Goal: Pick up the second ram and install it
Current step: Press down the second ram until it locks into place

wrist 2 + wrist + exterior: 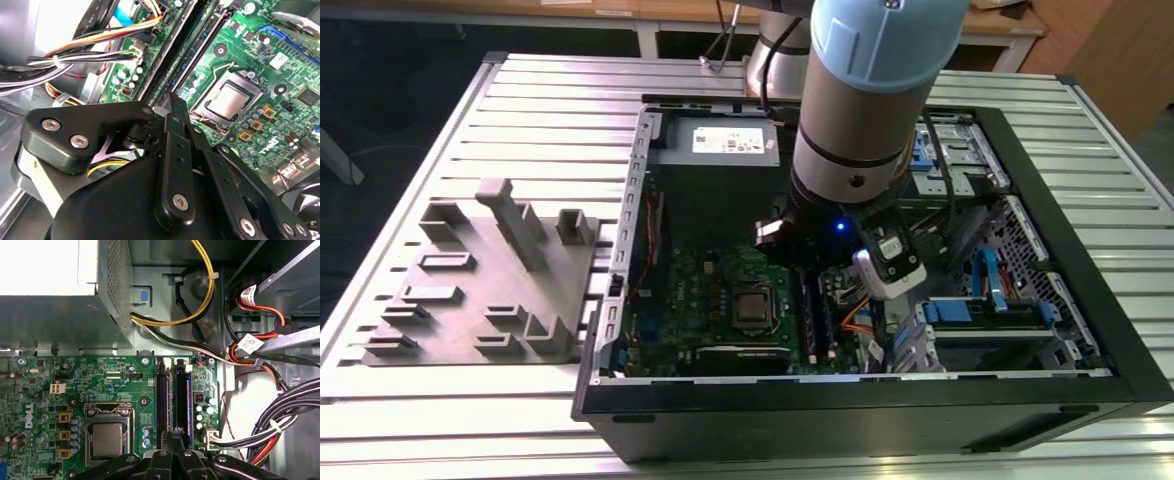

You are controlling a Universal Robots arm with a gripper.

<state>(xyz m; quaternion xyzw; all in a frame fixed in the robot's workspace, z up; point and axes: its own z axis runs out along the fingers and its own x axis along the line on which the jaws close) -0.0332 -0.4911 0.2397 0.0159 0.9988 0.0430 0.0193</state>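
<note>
First wrist view: my end effector (175, 437) sits pinched narrow over the motherboard (100, 385) slots; whether it grips the second ram, I cannot tell.

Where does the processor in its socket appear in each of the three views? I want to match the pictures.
Exterior view: the processor lies mid-motherboard, to the exterior view's left of the arm.
Second wrist view: the processor is the silver square in a metal frame, beside the long slots.
First wrist view: the processor is the same silver square on the green board.
Shared landmark: the black memory slots alongside it.
</note>
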